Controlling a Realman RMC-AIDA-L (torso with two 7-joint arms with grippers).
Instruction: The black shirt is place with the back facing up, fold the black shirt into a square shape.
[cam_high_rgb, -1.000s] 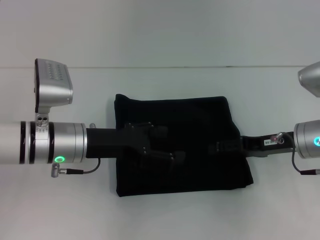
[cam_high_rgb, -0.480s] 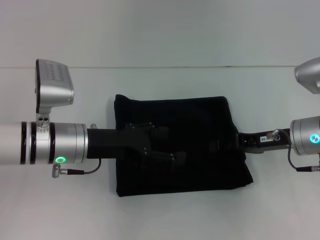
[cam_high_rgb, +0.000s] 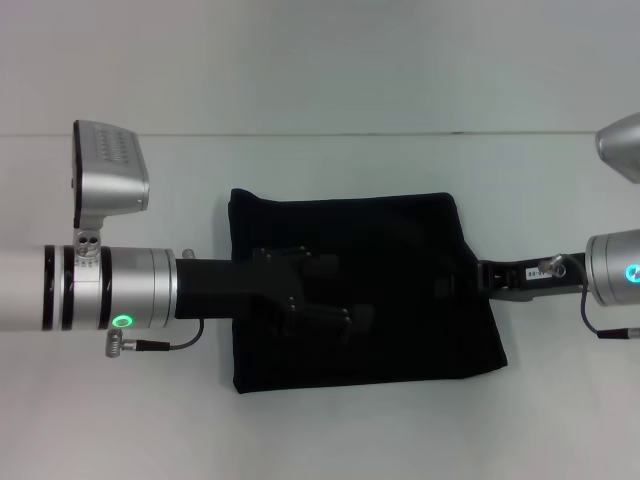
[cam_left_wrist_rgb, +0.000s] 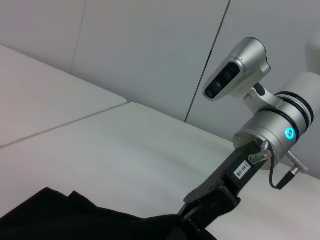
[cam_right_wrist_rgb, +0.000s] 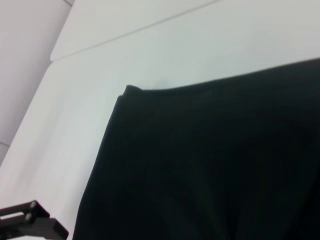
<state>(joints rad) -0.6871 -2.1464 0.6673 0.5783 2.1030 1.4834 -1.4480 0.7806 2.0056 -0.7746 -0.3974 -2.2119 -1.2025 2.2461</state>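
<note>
**Two arms meet over a near-square black shirt**

The black shirt (cam_high_rgb: 365, 290) lies flat at the centre of the head view on the pale surface (cam_high_rgb: 320, 430), already a compact block a little wider than it is tall, its long axis running left to right across the frame. Its upper edge is straight; the lower right corner flares slightly outward.

The left gripper (cam_high_rgb: 320, 295) reaches in from the left of the frame and sits over the cloth's middle-left, black against black. Its fingers are spread. The right gripper (cam_high_rgb: 455, 285) comes in from the right of the frame and meets the shirt's right edge at about mid-height; in the left wrist view its dark end (cam_left_wrist_rgb: 200, 215) touches the fabric's rim, but its fingers cannot be read, and a pinch on the hem is not confirmed.

The right wrist view shows a smooth expanse of the shirt (cam_right_wrist_rgb: 210, 165) with one clean corner against the surface, and a black gripper finger at the lower left.

Judged from the outline, the fold looks nearly done. Any remaining move would likely run along the long axis, bringing the right edge leftward. The right gripper, already at that edge, is the better placed; the left sits over the cloth as a possible anchor.
</note>
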